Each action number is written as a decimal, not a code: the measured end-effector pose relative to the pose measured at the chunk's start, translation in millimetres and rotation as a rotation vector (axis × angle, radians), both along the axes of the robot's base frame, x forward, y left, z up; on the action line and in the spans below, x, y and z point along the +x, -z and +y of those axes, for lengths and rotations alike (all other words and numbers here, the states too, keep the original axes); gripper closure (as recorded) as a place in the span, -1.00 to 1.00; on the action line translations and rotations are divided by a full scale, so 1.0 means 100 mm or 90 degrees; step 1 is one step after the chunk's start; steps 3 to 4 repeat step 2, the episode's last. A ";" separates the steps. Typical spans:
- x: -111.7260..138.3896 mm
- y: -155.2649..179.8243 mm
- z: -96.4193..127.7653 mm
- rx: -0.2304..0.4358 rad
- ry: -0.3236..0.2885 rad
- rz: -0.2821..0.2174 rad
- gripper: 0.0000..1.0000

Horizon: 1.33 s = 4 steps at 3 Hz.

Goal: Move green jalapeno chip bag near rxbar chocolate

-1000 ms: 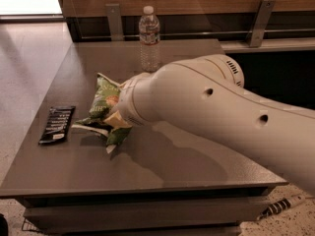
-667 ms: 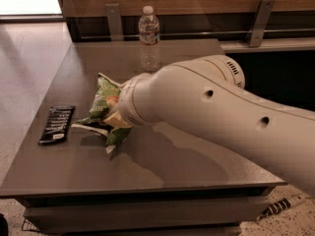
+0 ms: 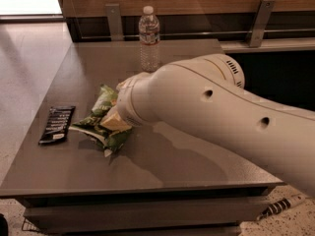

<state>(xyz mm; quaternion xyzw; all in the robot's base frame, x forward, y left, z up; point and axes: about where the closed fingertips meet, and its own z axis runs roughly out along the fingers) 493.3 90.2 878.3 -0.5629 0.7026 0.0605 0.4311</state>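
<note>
The green jalapeno chip bag lies crumpled on the grey table, left of centre. The rxbar chocolate, a flat black wrapper with a pale end, lies near the table's left edge, a short gap left of the bag. My gripper is down at the bag's right side, mostly hidden behind the big white arm. A pale part of the gripper rests against the bag.
A clear plastic water bottle stands upright at the back of the table, behind the arm. A wooden wall with metal brackets runs behind the table. Tiled floor lies to the left.
</note>
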 end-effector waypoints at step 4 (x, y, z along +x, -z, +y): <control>-0.01 -0.01 0.01 0.000 -0.001 -0.002 -1.00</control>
